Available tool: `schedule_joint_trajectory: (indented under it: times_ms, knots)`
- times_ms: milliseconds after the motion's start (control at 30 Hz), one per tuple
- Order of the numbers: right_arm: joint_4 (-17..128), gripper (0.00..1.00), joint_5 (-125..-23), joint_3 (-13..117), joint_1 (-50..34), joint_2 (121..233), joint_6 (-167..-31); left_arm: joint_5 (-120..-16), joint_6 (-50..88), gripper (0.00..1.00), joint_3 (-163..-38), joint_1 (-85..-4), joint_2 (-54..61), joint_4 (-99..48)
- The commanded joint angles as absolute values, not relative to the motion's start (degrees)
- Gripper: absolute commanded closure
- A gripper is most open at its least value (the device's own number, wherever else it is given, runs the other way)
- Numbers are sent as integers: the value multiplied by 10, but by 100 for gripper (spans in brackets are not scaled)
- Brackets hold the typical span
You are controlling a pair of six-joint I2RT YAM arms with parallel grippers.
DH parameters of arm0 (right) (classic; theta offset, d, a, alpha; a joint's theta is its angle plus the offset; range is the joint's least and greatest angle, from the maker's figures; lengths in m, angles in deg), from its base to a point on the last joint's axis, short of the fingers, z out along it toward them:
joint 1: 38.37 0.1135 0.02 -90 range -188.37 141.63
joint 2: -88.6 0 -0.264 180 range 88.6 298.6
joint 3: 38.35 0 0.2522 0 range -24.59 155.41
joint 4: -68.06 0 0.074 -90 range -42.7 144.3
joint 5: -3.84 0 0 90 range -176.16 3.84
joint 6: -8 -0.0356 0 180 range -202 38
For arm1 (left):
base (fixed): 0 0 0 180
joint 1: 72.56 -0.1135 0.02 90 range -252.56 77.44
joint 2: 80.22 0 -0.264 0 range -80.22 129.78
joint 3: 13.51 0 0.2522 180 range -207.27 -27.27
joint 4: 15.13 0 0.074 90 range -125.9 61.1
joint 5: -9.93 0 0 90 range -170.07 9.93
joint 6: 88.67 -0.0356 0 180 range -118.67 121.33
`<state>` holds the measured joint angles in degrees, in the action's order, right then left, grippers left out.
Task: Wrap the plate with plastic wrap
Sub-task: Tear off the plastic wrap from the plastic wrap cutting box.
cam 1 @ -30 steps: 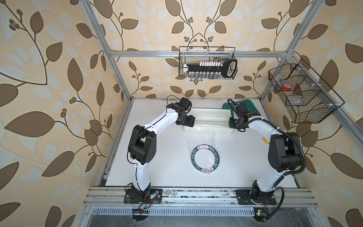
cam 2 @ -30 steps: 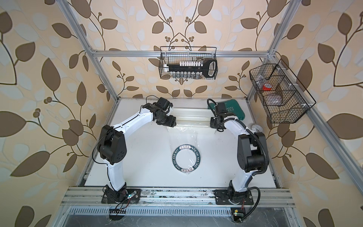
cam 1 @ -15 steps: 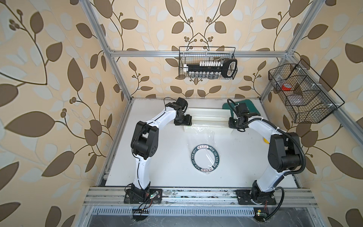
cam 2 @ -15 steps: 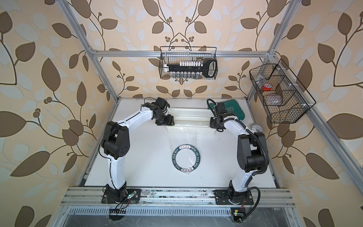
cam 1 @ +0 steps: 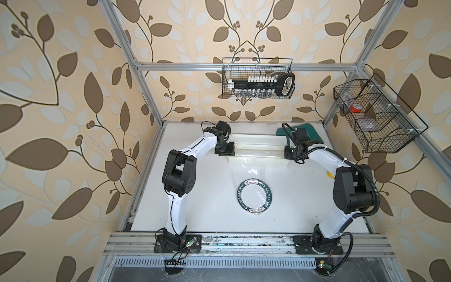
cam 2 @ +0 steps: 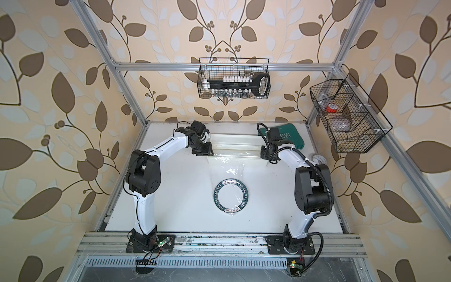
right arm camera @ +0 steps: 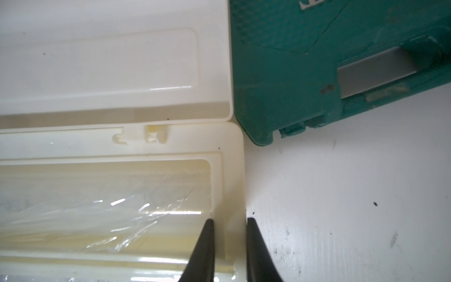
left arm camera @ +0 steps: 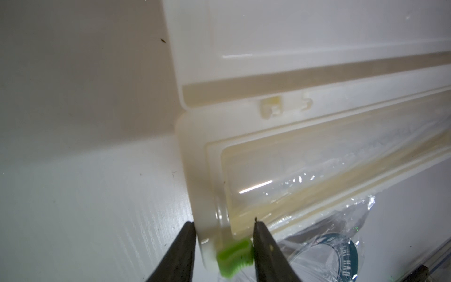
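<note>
The plate (cam 1: 268,195) (cam 2: 246,195) lies flat mid-table, its dark lettered rim under glinting plastic wrap (cam 1: 246,166) (cam 2: 229,168). The film runs back to the long white dispenser box (cam 1: 256,144) (cam 2: 234,141), which lies open at the rear. My left gripper (cam 1: 224,152) (left arm camera: 224,221) is at the box's left end, closing across its corner and the green tab (left arm camera: 235,254). My right gripper (cam 1: 289,153) (right arm camera: 230,219) is shut on the box's right end wall. In the left wrist view the plate (left arm camera: 346,254) shows through the wrap (left arm camera: 317,244).
A green tool case (cam 1: 310,133) (right arm camera: 317,61) sits right behind the box's right end. A clear tape roll (cam 2: 319,158) lies near the table's right edge. Wire baskets hang on the back wall (cam 1: 258,78) and right wall (cam 1: 375,117).
My left arm drew back toward the box's left end and its jaws narrowed onto the corner with the green tab. The right arm, plate and film stayed put.
</note>
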<state>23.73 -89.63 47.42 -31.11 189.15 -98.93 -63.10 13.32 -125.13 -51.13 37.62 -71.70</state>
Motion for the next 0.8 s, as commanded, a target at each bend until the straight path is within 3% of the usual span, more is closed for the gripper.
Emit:
schedule_joint_trajectory:
  times_ms: [0, 233, 367, 433, 500, 633, 767]
  knots:
    - [211, 87, -887, 459, -305, 1919, -1004, -580, 119, 64, -1252, -511, 376, -709]
    - [214, 87, -885, 459, -305, 1924, -1005, -511, 108, 83, -1225, -531, 370, -677]
    - [213, 87, -883, 461, -304, 1922, -1005, -506, 104, 84, -1226, -531, 372, -676]
    - [212, 86, -871, 463, -304, 1915, -1005, -509, 107, 78, -1230, -531, 368, -681]
    - [212, 82, -861, 467, -304, 1901, -1005, -511, 111, 66, -1234, -533, 359, -682]
    - [196, 64, -864, 486, -304, 1874, -1009, -508, 134, 45, -1229, -547, 325, -671]
    - [190, 48, -868, 477, -294, 1840, -1020, -492, 164, 37, -1176, -566, 272, -631]
